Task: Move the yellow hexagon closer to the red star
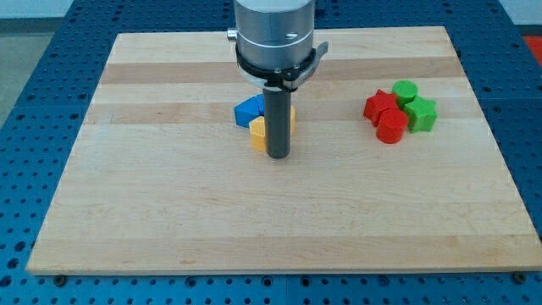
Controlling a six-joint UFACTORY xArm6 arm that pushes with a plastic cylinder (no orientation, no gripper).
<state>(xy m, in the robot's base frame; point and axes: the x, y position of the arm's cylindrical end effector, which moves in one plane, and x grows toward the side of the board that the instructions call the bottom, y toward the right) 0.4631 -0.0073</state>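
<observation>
We record a pale wooden worktop [169, 212] resting on a blue perforated base [25, 110]. Near the worktop's centre lies a blue block [247, 110], its shape partly hidden. Toward the view's right, we note a red cylinder [391, 127], a green cylinder [406, 91] and a green star-like block [421, 114], clustered and touching one another.

1. The arm's end is a wide metal cylinder [273, 25], silver-grey, with a smooth, slightly shiny surface.
2. A black ring [279, 68] goes around its lower edge, with small lugs on the left and right.
3. A small screw shows on the cylinder.
4. Below hangs a straight dark grey rod [278, 119], round, ending in a flat tip [279, 156].
</observation>
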